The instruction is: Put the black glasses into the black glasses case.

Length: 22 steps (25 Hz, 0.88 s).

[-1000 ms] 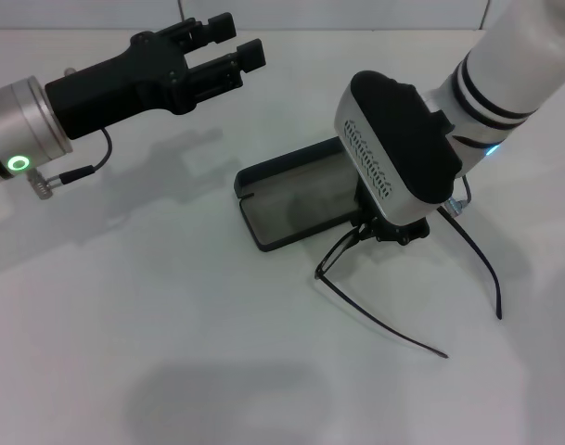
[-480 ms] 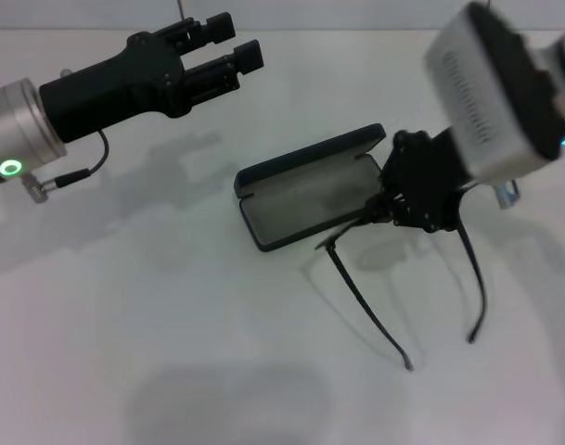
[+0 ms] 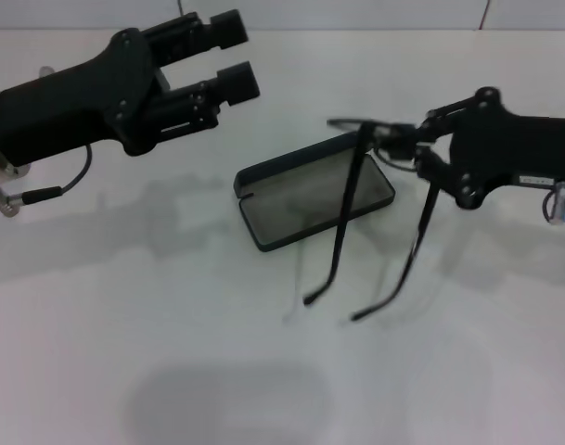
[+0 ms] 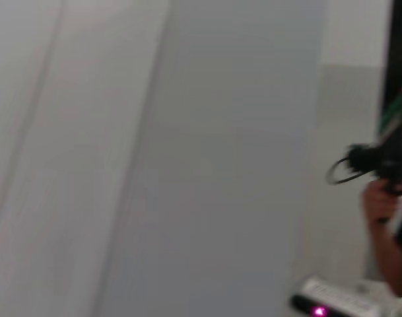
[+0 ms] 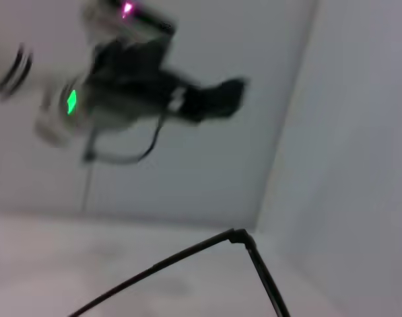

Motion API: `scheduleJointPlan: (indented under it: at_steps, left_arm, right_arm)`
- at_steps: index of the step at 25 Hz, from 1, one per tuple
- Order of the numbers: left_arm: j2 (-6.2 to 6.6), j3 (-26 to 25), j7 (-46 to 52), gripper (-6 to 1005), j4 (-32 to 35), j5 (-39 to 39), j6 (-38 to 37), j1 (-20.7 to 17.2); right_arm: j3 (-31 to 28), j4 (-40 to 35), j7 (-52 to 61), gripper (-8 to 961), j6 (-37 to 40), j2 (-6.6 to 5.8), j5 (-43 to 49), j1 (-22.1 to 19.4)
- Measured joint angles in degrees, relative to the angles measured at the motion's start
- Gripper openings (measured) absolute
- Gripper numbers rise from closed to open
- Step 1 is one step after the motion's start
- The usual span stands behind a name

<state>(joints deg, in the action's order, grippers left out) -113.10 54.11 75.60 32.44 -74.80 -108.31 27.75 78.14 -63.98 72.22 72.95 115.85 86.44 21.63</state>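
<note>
My right gripper (image 3: 403,141) is shut on the front of the black glasses (image 3: 345,218) and holds them in the air over the right end of the black glasses case (image 3: 291,159). The two temple arms hang down towards the table, one across the case, one to its right. The case lies open mid-table with its grey lining up. One temple arm shows in the right wrist view (image 5: 187,261). My left gripper (image 3: 240,54) is open and empty, held above the table at the far left, apart from the case.
The white table (image 3: 171,334) spreads around the case. The right wrist view shows my left arm (image 5: 154,89) farther off. The left wrist view shows a blank wall and a person's hand (image 4: 379,201) in the distance.
My right arm rose almost straight up, lifting the glasses off the table. Their temple arms now hang down over the case. My left arm rose and shifted.
</note>
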Motion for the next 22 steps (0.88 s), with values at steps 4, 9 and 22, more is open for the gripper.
scheduleJointPlan:
  at_steps: [4,9,22]
  left_arm:
    - [-0.36,0.7,2.8,683,-0.1,-0.6,-3.1,2.7]
    - [-1.1,2.9,4.6,683,-2.9,-4.8,-3.3,7.7]
    - [-3.41,3.4,6.7,683,-3.5,-11.8,0.5,11.4]
  right_arm:
    - [0.0,6.8,-5.4,94,0.0,-0.17,-10.5,-0.4]
    - [0.0,13.3,-8.4,94,0.2,-0.13,-17.7,1.9]
    - [0.8,16.9,-8.7,95,4.8,-0.02,-19.5,5.1]
